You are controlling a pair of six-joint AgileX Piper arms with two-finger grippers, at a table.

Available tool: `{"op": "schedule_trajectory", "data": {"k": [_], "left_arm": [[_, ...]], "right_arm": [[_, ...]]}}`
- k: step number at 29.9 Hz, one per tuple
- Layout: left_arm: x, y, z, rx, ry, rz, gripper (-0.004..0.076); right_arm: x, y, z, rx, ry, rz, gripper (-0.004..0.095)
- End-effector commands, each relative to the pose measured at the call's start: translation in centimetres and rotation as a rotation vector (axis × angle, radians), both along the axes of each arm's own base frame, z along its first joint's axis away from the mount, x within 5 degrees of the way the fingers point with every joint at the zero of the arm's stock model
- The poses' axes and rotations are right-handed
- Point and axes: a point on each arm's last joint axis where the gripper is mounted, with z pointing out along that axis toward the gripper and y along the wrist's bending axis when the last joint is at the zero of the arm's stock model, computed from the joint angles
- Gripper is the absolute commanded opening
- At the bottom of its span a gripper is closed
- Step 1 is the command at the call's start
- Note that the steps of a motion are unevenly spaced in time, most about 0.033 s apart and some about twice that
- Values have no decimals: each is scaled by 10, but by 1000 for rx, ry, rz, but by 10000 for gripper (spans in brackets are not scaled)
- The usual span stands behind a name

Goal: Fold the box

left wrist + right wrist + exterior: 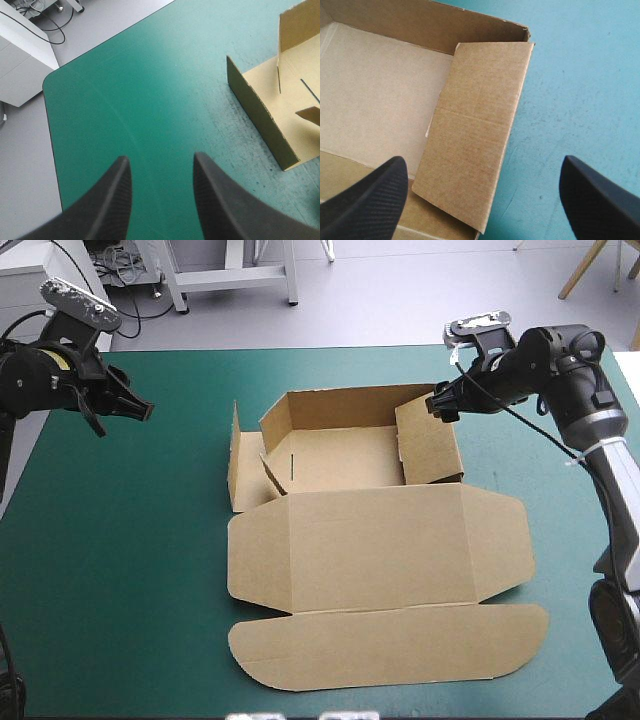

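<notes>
The brown box (340,465) lies at mid-table as an open tray. Its back wall stands up, and the lid panels (380,560) lie flat toward the front edge. The left side wall (235,465) splays outward. It shows in the left wrist view as an upright strip (260,122) off to the side ahead of my left gripper (160,162), which is open over bare cover. In the high view the left gripper (143,412) hovers well left of the box. My right gripper (438,405) hangs open above the box's far right corner. The right side flap (475,135) lies below, between the right gripper's (482,165) spread fingers.
The teal-green cover (120,540) runs bare from the box to the table's left edge. The table's rounded far left corner (47,82) shows ahead of the left gripper. To the right of the box, a strip of cover (580,90) reaches the table's right edge.
</notes>
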Motion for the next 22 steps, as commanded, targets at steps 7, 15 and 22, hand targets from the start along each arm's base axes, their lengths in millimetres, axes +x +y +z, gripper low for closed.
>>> {"op": "schedule_trajectory", "data": {"k": [7, 15, 22], "left_arm": [[-18, 2, 14, -26, -18, 2, 283], [-18, 0, 14, -41, -16, -7, 283], [-18, 0, 14, -41, -16, -7, 283]], "right_arm": [[30, 5, -31, 5, 53, -24, 755], [60, 10, -91, -21, 193, -25, 755], [67, 12, -109, -17, 239, -43, 530]]}}
